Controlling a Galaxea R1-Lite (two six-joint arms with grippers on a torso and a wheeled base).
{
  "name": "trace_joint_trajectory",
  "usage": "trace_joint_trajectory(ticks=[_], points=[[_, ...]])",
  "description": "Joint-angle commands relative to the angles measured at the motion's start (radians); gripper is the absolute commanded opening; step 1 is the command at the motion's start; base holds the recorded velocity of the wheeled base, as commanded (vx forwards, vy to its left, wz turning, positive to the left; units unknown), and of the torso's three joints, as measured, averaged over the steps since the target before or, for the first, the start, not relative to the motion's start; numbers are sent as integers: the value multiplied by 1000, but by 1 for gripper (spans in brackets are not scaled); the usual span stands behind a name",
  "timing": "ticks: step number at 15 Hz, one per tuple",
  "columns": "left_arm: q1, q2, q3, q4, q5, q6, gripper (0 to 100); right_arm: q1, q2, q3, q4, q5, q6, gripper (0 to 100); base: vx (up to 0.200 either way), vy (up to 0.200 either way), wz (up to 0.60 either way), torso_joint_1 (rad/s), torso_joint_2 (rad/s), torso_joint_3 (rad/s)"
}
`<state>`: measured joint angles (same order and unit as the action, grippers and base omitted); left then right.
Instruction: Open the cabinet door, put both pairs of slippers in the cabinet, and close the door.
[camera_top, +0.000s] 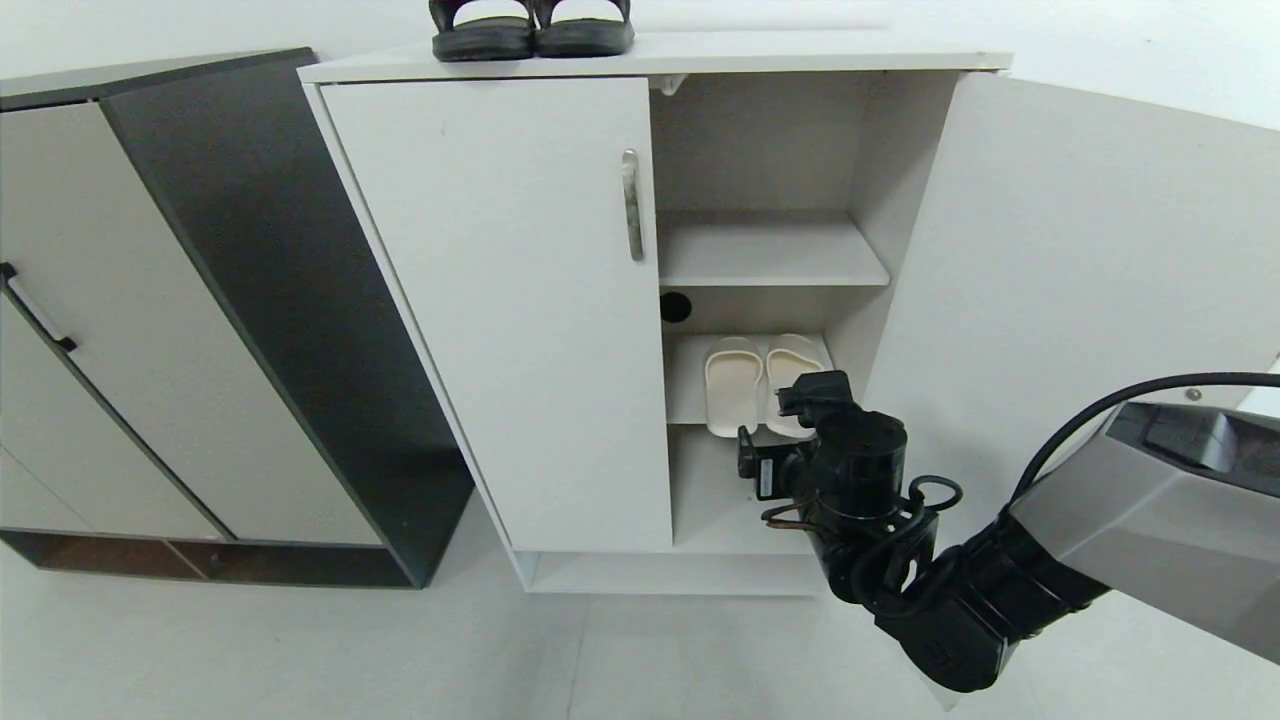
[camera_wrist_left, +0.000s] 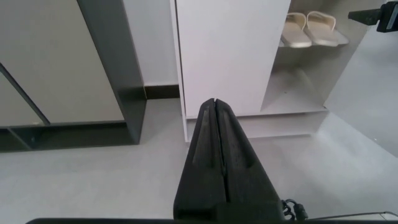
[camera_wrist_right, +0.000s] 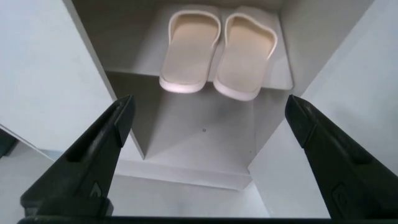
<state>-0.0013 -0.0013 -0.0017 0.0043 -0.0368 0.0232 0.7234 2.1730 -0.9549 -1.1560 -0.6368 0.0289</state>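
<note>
My right gripper (camera_top: 780, 425) hangs in front of the white cabinet (camera_top: 650, 50) with its fingers spread wide apart. Just beyond the fingertips, the cream slippers (camera_wrist_right: 217, 53) sit side by side on the middle shelf (camera_top: 685, 385), heels toward me and right at the shelf's front edge. From the right wrist camera, the two fingers (camera_wrist_right: 93, 168) frame the bottom compartment (camera_wrist_right: 205, 134) under that shelf, which gives me open room below and ahead of the tool. The open door (camera_top: 1050, 280) stands close on the gripper's right, swung out toward me. On its left is the vertical edge of the closed door (camera_top: 500, 300) with its metal handle (camera_top: 631, 205) higher up, so the opening I am working in is narrow from side to side. Above the gripper is a bare upper shelf (camera_top: 770, 255). Higher again, well apart from the tool, the black slippers (camera_top: 530, 28) rest on the cabinet top. My left gripper (camera_wrist_left: 214, 106) has its fingers pressed together. It sits back from the cabinet over the floor (camera_wrist_left: 112, 174) and points toward the lower edge of the closed door. A dark-sided cabinet (camera_top: 280, 300) stands off to its left.
</note>
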Motion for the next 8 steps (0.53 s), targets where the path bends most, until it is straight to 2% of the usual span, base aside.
trace_joint_trajectory(ticks=[1, 7, 8], points=[[0, 1, 0, 0, 0, 1, 0, 1, 4, 2, 1, 0, -1, 100, 0, 0, 0, 2, 2, 203], [0, 1, 0, -1, 0, 9, 0, -1, 7, 2, 1, 0, 0, 100, 0, 0, 0, 2, 3, 202], [0, 1, 0, -1, 0, 7, 0, -1, 7, 4, 1, 0, 0, 100, 0, 0, 0, 0, 0, 0]])
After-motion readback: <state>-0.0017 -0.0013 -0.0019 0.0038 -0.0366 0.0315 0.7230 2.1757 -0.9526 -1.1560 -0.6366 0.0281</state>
